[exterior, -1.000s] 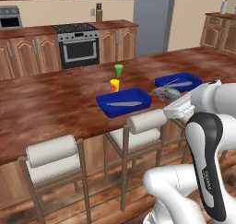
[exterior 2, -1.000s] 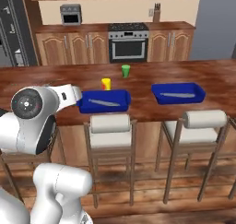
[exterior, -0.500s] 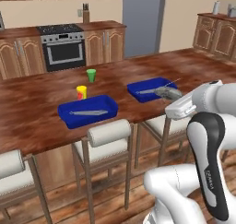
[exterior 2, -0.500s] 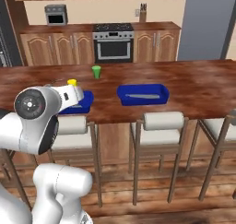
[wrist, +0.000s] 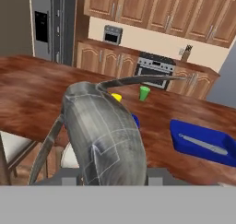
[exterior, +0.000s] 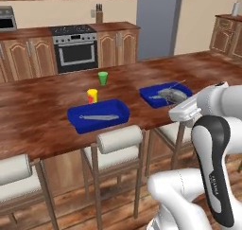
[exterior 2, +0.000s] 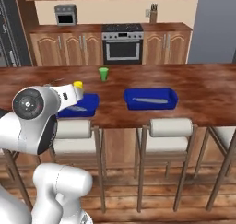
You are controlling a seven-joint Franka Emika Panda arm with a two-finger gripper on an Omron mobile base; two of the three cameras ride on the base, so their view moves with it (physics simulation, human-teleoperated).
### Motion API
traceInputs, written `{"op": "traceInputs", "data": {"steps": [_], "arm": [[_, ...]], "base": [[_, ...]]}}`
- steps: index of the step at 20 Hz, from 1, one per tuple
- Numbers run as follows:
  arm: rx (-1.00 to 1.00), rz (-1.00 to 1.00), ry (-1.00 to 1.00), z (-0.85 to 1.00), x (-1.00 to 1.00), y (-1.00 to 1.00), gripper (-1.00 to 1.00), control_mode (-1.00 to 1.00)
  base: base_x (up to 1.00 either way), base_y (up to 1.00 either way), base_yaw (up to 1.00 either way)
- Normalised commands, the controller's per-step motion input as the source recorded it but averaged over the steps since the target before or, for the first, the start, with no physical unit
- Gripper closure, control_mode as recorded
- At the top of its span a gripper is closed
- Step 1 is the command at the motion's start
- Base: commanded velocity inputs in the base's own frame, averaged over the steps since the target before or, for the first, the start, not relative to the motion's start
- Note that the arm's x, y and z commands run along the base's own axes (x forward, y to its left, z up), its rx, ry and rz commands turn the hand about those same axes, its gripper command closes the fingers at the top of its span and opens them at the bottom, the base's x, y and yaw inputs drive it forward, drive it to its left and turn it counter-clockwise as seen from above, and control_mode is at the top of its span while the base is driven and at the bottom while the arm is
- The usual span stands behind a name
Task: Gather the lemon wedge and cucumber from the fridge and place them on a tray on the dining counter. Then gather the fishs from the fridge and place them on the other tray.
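My gripper [exterior: 177,102] is shut on a grey fish [exterior: 172,95], held up in front of the right-hand blue tray [exterior: 185,89] on the dining counter [exterior: 38,115]. In the hand view the fish [wrist: 103,131] fills the foreground and hides my fingers. The other blue tray [exterior: 98,114] sits to the left with a slender grey thing lying in it. From the right base view one tray [exterior 2: 150,98] is in the open and one tray [exterior 2: 86,104] is partly behind my arm. The fridge [wrist: 50,25] stands far back. The lemon wedge and cucumber are out of view.
A yellow cup [exterior: 92,95] and a green cup [exterior: 102,77] stand on the counter behind the trays. Stools [exterior: 118,141] line the near side of the counter. An oven [exterior: 75,49] and wooden cabinets run along the back wall.
The whole picture has shifted sideways, so the base has driven along the counter. The fish stays in my gripper in the same pose.
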Motion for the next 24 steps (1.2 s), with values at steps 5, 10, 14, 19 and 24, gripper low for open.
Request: {"op": "traceInputs", "data": {"steps": [5,10,14,19,24], "arm": [[0.0,0.0,0.0,0.0,0.0,0.0,1.0,1.0],[0.0,0.0,0.0,0.0,0.0,0.0,1.0,1.0],[0.0,0.0,0.0,0.0,0.0,0.0,1.0,1.0],[0.0,0.0,0.0,0.0,0.0,0.0,1.0,1.0],[0.0,0.0,0.0,0.0,0.0,0.0,1.0,1.0]], "base": [[0.79,0.0,0.24],[1.0,0.03,0.22],[1.0,0.11,0.27],[1.0,0.03,0.34],[0.4,0.0,0.09]]}}
